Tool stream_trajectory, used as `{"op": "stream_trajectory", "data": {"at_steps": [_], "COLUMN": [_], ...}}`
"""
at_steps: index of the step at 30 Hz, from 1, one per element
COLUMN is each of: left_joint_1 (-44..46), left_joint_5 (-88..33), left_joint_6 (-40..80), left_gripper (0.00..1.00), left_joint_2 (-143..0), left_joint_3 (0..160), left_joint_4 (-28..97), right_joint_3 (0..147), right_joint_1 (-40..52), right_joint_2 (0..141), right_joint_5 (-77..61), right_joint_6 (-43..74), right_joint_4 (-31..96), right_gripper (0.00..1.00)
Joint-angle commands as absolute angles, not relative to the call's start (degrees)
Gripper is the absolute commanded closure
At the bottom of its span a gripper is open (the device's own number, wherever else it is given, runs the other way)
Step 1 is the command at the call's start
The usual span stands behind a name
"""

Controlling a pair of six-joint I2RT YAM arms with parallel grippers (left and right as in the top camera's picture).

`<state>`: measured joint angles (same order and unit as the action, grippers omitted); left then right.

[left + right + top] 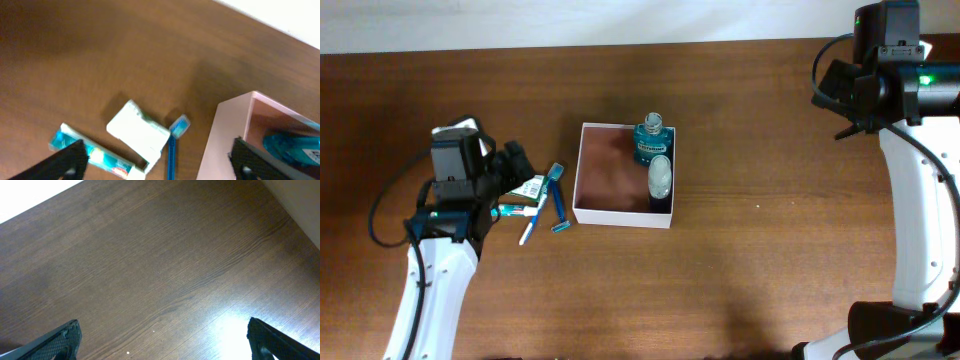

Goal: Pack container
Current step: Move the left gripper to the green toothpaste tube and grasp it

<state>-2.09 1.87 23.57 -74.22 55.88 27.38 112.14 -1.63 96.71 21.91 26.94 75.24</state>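
No wording can be read anywhere. The small white packet [137, 134] left of the container [620, 217] bears a green mark too blurred to read. So is the print on the teal tube [92, 156] beside it and on the bottle [648, 146] inside.

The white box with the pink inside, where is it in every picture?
Overhead: the container sits near the middle of the table, slightly left.
Left wrist: the container's corner fills the lower right.
Right wrist: not in it, only table.
Landmark: the teal bottle inside the container, seen overhead and at the left wrist picture's right edge.
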Motion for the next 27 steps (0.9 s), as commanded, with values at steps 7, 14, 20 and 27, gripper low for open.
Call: {"op": "stream_trajectory", "data": {"at_steps": [7,14,20,27], "left_joint_1": [-4.80,-4.80,-4.84,-4.84], "left_joint_5": [-1.02,-10.37,-10.76,-10.72], "left_joint_6": [43.75,44.34,49.06,49.76], "left_gripper": [0.55,0.62,0.75,0.71], "left_joint_2": [-80.40,-85.10,-89.78,-92.05], "left_joint_3": [57.30,57.25,57.25,57.21], "left_joint_4": [34.11,35.46,38.68,39.72], "right_joint_3": [112.46,112.46,112.46,112.46], "right_joint_1": [-1.91,-1.91,-1.91,-1.91], "right_joint_2": [97.08,97.08,97.08,97.08], "right_joint_5": [22.04,22.04,22.04,22.04], "right_joint_6": [27.00,27.00,27.00,27.00], "right_joint_4": [75.24,75.24,75.24,75.24], "right_gripper": [0.02,0.01,0.01,0.01]}}
